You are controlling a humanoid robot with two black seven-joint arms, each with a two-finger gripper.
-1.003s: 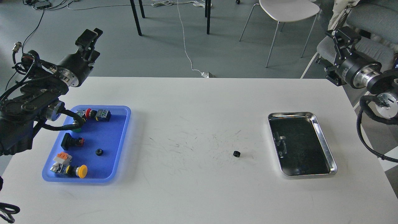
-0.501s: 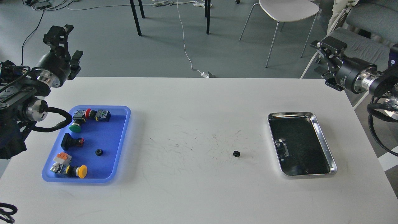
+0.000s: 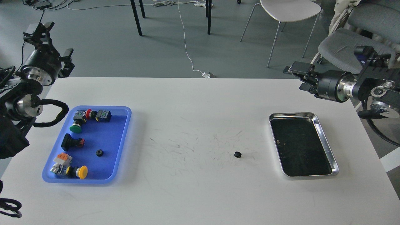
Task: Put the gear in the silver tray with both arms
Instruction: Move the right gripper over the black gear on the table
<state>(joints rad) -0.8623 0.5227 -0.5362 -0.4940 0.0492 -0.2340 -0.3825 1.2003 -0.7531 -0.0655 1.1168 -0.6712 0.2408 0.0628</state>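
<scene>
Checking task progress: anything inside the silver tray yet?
No gear: the silver tray shows only its dark bottom with small specks. A gear sits on the table left of it. Nothing covers it.

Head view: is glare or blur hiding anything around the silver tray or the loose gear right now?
Head view: sharp and evenly lit; the silver tray shows bright glare along its rim and a dark mirror-like bottom, so small contents are hard to judge; the gear on the table is small but crisp, with a faint shadow; the left gripper and right gripper look dark, finger detail unclear.
</scene>
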